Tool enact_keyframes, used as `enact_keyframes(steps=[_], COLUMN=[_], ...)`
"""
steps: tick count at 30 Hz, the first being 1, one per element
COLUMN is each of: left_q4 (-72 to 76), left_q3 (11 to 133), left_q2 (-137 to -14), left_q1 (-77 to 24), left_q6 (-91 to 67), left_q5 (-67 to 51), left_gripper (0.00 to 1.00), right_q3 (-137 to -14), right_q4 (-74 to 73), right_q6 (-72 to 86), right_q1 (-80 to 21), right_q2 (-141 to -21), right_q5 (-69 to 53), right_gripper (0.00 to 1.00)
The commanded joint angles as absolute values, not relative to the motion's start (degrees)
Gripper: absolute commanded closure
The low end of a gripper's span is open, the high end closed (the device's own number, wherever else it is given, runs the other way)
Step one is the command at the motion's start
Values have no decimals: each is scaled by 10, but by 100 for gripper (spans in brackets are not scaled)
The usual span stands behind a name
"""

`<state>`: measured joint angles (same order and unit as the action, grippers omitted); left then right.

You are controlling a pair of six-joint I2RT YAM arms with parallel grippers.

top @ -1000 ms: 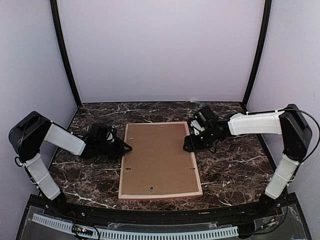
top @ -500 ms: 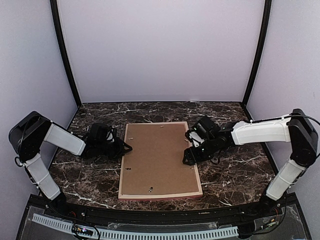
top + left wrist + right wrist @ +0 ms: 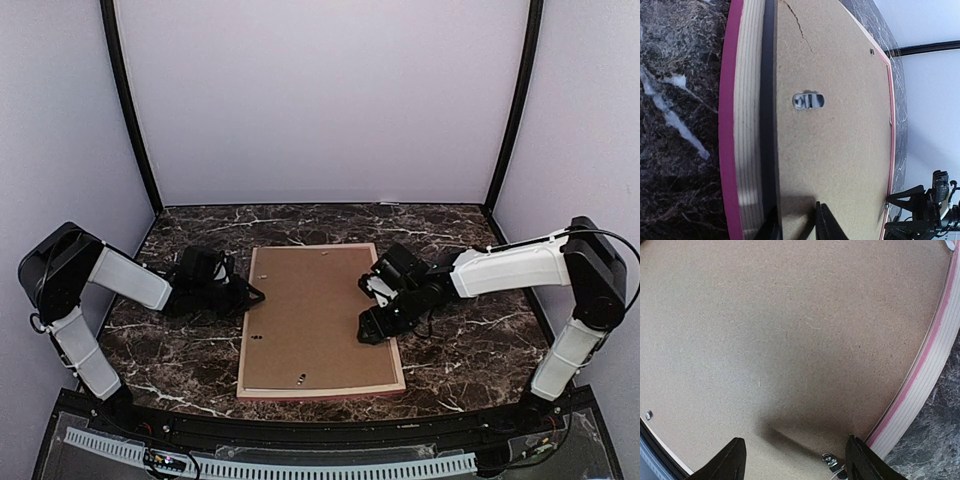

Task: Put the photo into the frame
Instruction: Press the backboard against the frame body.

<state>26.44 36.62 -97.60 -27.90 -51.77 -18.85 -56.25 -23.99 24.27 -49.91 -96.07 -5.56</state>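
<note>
1. Left hand (image 3: 250, 296) low at left rail of frame (image 3: 243, 345); fingers (image 3: 826, 225) narrowly parted over rail's inner edge, board's left edge between.
2. Small metal tab (image 3: 808, 101) on board, just inside left rail.
3. Frame flat, face down, mid-tabletop (image 3: 170, 360); pink rails around brown backing board (image 3: 315, 320) seated inside.
4. Right hand (image 3: 368, 328) over board, just inside right rail; fingers spread wide, released, gripping nothing. Metal clip (image 3: 832, 462) near one fingertip.

The right gripper (image 3: 370, 328) has slid nearer along the frame's (image 3: 320, 392) right rail, from just short of the middle to just past it.
</note>
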Motion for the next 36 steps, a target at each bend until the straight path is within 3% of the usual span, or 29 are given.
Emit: enact_keyframes(steps=[1, 36], left_q4=[216, 200], left_q3=[373, 365], left_q2=[-984, -969], left_q1=[-284, -292], left_q6=[-497, -507], left_q5=[-167, -130], left_gripper=[79, 78], right_q3=[-568, -556], right_q4=[-267, -286], right_q6=[249, 414], right_q1=[-508, -523], right_q2=[-972, -956], right_q5=[-53, -80], right_gripper=[31, 32])
